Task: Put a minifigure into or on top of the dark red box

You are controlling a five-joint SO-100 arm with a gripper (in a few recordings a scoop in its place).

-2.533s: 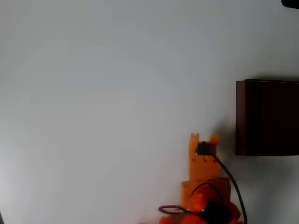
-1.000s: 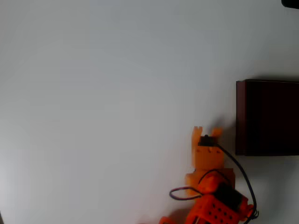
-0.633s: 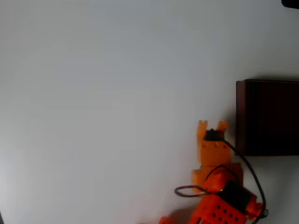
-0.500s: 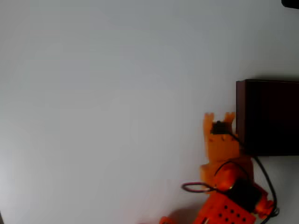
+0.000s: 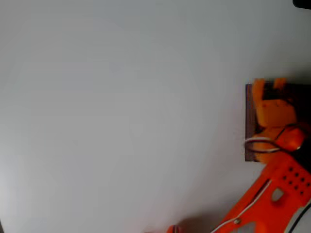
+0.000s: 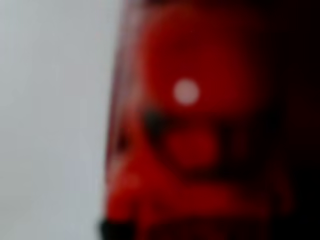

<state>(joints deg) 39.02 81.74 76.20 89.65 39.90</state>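
Orange plastic makes up the whole arm, which in the overhead view reaches up from the lower right corner and ends in the gripper (image 5: 268, 85). Its two fingertips (image 5: 259, 86) stand a little apart, side by side, over the upper left corner of the dark red box (image 5: 249, 121). The box's thin red-brown left wall runs down just to the left of the gripper and below it, and the near-black interior lies directly under the gripper's body. The pale grey desk (image 5: 121, 111) stretches away to the left of the gripper. A looped cable (image 5: 255, 144) hangs off the arm just below the gripper, over the box's lower left part.

In the wrist view, a blurred, bright red rounded shape sits very close to the lens, with a small pale glint on it; this is most likely the minifigure (image 6: 200, 125), lying right at the gripper, but the blur hides its outline. Dark red and black surround it, and the pale desk shows to its left. Whether the fingers actually clamp the minifigure, or how wide they stand, cannot be made out from either view.
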